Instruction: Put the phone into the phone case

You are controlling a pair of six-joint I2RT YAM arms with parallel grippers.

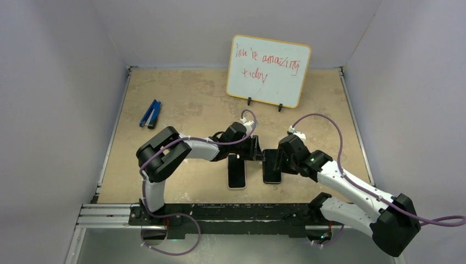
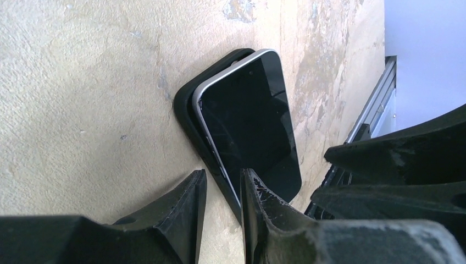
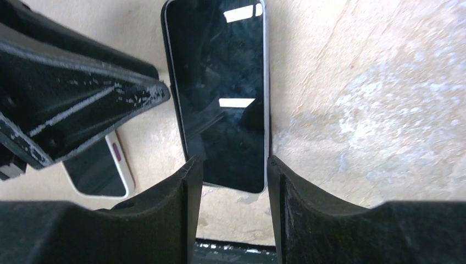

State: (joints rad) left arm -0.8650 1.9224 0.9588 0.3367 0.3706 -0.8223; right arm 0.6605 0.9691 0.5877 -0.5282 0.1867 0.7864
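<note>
A black phone [image 2: 247, 121] with a silver rim lies screen up, skewed across a black phone case [image 2: 187, 104] on the tan table. Its corners are not seated in the case. From above, the phone [image 1: 271, 166] sits between both arms. My left gripper [image 2: 224, 179] is open by a narrow gap at the pair's left long edge, and the case's edge runs toward its right finger. My right gripper [image 3: 235, 165] is open, its fingers either side of the phone [image 3: 222, 93]. Overhead, the left gripper [image 1: 257, 149] and right gripper [image 1: 281, 159] stand close together.
A second phone in a white case [image 1: 237, 171] lies just left of the black one, also seen as the white-cased phone [image 3: 99, 170]. A whiteboard [image 1: 268, 70] stands at the back. A blue tool [image 1: 150, 114] lies far left. A metal rail [image 1: 220, 212] runs along the near edge.
</note>
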